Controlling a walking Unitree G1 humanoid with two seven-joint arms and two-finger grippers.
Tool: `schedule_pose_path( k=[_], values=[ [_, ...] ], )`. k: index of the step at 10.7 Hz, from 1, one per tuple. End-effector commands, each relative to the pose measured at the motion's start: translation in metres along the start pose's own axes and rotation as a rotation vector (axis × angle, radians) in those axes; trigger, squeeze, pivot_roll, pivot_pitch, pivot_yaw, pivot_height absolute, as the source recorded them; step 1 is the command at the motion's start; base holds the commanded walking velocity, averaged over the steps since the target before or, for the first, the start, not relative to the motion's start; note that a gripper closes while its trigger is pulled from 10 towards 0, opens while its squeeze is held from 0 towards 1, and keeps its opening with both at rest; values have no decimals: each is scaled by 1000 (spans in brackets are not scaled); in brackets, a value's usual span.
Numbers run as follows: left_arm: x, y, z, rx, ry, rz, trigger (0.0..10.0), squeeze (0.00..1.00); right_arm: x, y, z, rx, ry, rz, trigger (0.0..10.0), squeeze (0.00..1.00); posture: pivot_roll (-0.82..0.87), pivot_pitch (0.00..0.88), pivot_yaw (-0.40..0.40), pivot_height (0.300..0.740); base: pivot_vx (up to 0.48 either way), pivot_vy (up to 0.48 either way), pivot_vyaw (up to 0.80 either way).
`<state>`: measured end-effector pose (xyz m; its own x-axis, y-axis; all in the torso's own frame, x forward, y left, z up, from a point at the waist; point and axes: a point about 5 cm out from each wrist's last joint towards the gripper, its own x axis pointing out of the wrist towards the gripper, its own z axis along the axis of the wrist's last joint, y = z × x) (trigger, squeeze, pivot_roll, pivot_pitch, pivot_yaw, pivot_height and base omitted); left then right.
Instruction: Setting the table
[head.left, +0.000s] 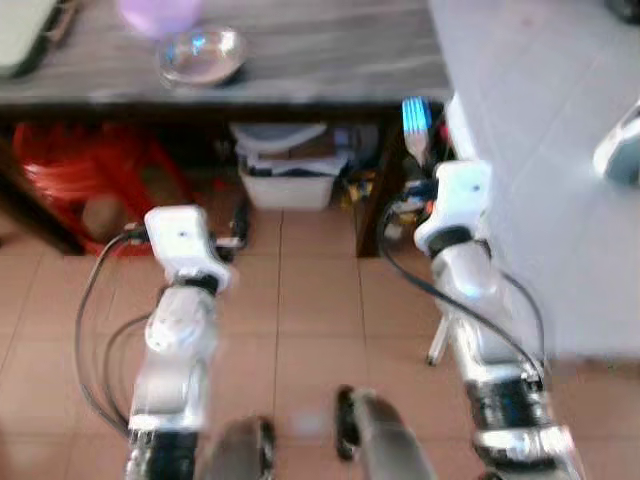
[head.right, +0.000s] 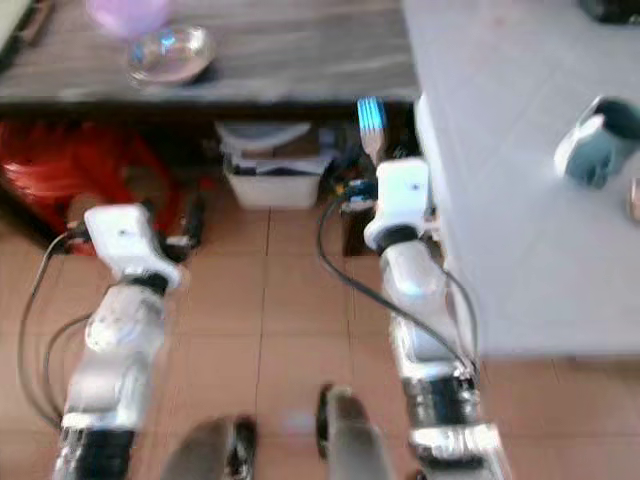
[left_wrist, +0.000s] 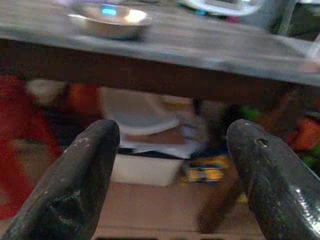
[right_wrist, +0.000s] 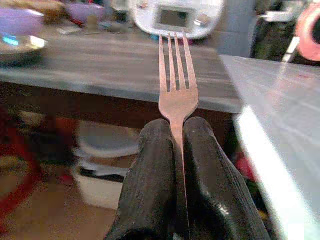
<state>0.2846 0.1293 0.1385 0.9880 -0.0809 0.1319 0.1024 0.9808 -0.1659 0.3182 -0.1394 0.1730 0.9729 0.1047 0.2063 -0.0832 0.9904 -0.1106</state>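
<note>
The right gripper (right_wrist: 175, 150) is clamped on the handle of a slim four-tined metal fork (right_wrist: 176, 82), whose tines stick out past the two black fingertips (right_wrist: 152, 165), pressed together with only the fork's neck between them. In the head views the fork (head.left: 416, 125) glints pale blue, held up just beside the corner where the dark grey wood-grain table (head.left: 320, 55) meets the pale grey countertop (head.left: 540, 180). The tines point toward the wooden table's front edge and sit several centimetres above it; the fork touches neither surface.

The left gripper (left_wrist: 170, 175) hangs lower, in front of the open space under the wooden table, with its fingers (left_wrist: 82, 185) spread wide and nothing between them.

On the wooden table, near its front edge and well to the left of the fork, sits a shallow round steel bowl (head.left: 202, 55), with a blurred lilac bowl (head.left: 160, 14) just behind it. Between the steel bowl and the countertop's edge the tabletop is bare.

Under the table stand a white plastic bin (head.left: 288, 170) piled with papers and a red plastic stool (head.left: 90, 170). The terracotta tiled floor (head.left: 300, 300) between the two arms lies open.
</note>
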Motion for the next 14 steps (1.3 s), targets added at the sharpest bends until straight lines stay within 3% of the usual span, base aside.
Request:
schedule_pose_path(
  k=[1, 3, 8, 12, 14],
  values=[
    [-1, 6, 1, 20, -5, 9, 10000, 0, -1, 0, 7, 8, -35, -7, 10000, 0, -31, 213, 4, 740, 435, 0, 0],
    [0, 5, 1, 18, -8, 4, 10000, 0, 0, 1, 10, 9, -47, -13, 10000, 0, -31, 216, 7, 740, 433, 0, 0],
    [-1, 0, 2, 10, -9, -5, 10000, 0, 2, -1, 15, 0, -72, -27, 10000, 0, -26, 219, 7, 740, 331, 344, 0],
    [-7, 14, 3, 44, -20, 39, 10000, 0, -12, -15, 8, -11, -57, -92, 10000, 0, -12, 155, 6, 740, 260, 403, 0],
    [-12, 19, -2, 80, -7, 77, 10000, 0, -16, -22, 2, -27, -48, -123, 10000, 0, -11, 102, 7, 740, 0, 0, 0]
  ],
)
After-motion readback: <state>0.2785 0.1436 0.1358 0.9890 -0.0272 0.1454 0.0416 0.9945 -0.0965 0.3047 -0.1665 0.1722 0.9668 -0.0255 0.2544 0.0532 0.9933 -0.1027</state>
